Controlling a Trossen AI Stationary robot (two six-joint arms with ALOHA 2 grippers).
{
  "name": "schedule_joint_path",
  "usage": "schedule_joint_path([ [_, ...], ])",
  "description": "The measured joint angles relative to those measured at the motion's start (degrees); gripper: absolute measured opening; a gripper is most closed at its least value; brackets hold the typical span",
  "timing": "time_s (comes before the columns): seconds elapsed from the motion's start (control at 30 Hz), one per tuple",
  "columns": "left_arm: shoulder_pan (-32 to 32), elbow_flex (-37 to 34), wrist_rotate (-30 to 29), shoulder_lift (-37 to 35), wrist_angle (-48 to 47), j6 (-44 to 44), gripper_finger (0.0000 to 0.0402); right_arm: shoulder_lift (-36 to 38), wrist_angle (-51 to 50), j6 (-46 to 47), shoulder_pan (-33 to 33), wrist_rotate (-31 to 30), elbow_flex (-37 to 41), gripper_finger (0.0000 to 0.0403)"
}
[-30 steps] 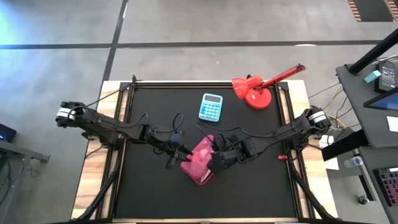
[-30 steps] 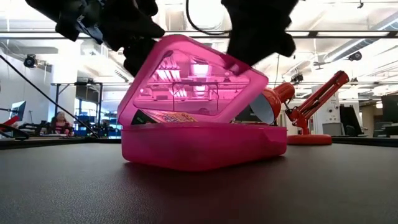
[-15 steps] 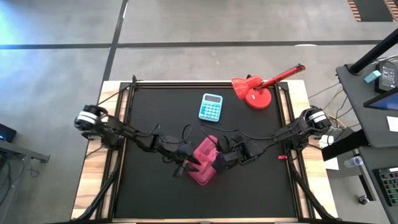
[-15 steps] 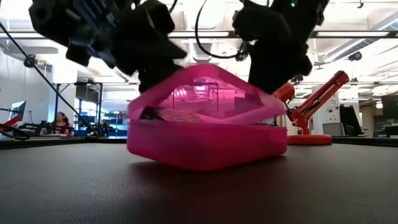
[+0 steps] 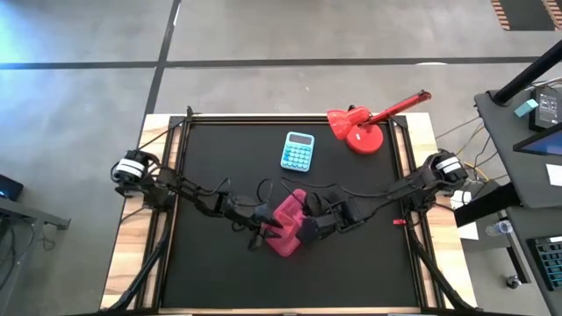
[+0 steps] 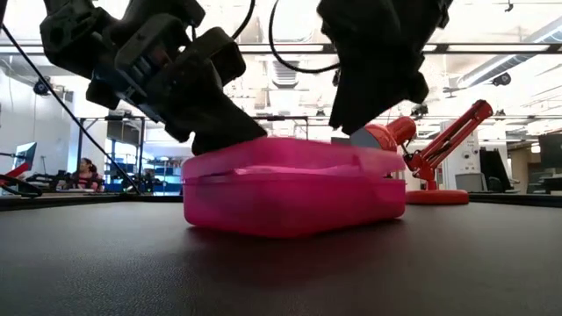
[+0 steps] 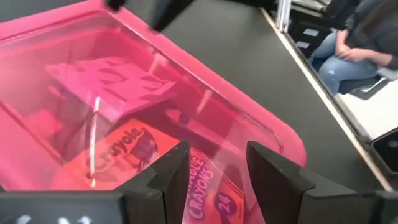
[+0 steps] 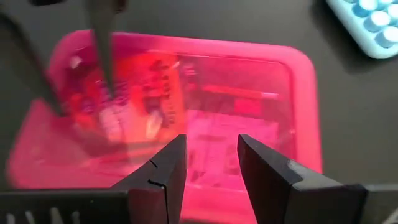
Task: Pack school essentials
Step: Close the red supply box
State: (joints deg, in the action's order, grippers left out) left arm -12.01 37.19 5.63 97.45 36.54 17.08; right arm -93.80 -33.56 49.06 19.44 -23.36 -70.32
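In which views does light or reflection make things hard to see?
Low view: bright ceiling lights behind leave the left arm and right arm as dark shapes above the pink case. Left wrist view: pale reflections streak its clear lid over the crayon box. High view: even light, no glare on the black table.

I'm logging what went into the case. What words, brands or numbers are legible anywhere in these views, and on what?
"Crayola", on the crayon box seen through the clear pink lid of the pink plastic case.
"CRAYONS", on the same box.
"24", on the same box.
The light-blue calculator has keys too small to read.
The patterned white square inside the case shows no legible text.
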Motion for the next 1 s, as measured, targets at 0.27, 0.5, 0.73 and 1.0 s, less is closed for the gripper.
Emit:
schedule_joint_path([
  [0.27, 0.0, -0.1, -1.9, -0.2, -3.4, -0.1, 0.0143, 0.0, 0.0, 0.0, 2.1, 2.8, -0.7, 0.0134],
  [0.5, 0.0, -0.1, -3.1, -0.2, -3.6, -1.4, 0.0143, 0.0, 0.1, 1.6, 1.5, -0.7, 2.5, 0.0134],
  [0.73, 0.0, 0.2, -3.1, -0.1, -4.1, -1.1, 0.0143, 0.0, 4.8, 5.6, 1.4, -0.2, 8.3, 0.0134],
  [1.0, 0.0, 0.6, -3.0, -0.4, -4.5, -0.9, 0.0143, 0.2, 5.7, 6.0, 1.4, -0.1, 9.0, 0.0134],
])
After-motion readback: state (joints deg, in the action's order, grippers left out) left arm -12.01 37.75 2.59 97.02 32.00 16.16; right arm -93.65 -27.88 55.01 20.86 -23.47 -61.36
